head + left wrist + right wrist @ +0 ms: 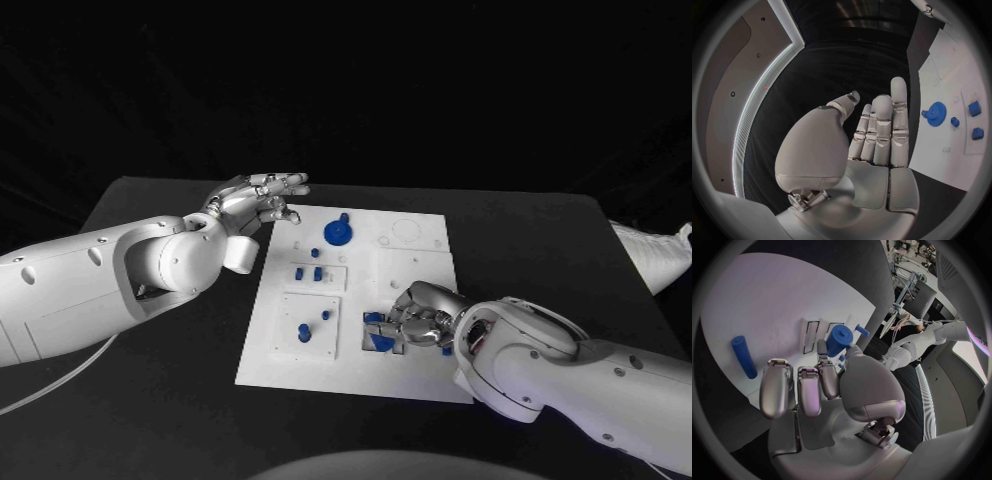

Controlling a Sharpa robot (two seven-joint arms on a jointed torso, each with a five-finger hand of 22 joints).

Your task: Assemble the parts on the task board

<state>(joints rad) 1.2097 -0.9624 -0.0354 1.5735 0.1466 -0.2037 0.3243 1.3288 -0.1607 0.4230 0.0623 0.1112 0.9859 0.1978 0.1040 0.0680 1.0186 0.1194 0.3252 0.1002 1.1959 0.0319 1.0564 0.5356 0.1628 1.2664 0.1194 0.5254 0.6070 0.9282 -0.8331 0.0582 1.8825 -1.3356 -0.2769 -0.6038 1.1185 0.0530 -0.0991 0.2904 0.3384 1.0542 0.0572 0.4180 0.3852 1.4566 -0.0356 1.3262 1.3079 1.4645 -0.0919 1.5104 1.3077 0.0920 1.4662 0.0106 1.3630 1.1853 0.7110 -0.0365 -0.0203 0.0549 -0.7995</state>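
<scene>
The white task board (411, 262) lies in the middle of the black table. My right hand (421, 318) hovers over its near right part, where a stubby blue part (839, 339) sits pinched between thumb and fingertip; in the head view blue pieces (379, 332) show at the fingers. A blue peg (743, 356) lies loose on the board beside that hand. My left hand (261, 201) hovers at the board's far left corner, fingers straight and apart, holding nothing. A blue gear (336, 232) stands on the board near it, also seen from the left wrist (936, 114).
Small blue blocks (307, 272) sit in a raised square on the board's left half, and two more blue pieces (304, 332) lie in the square nearer me. Circular outlines (405, 234) mark the far right part. Bare black table (548, 240) surrounds the board.
</scene>
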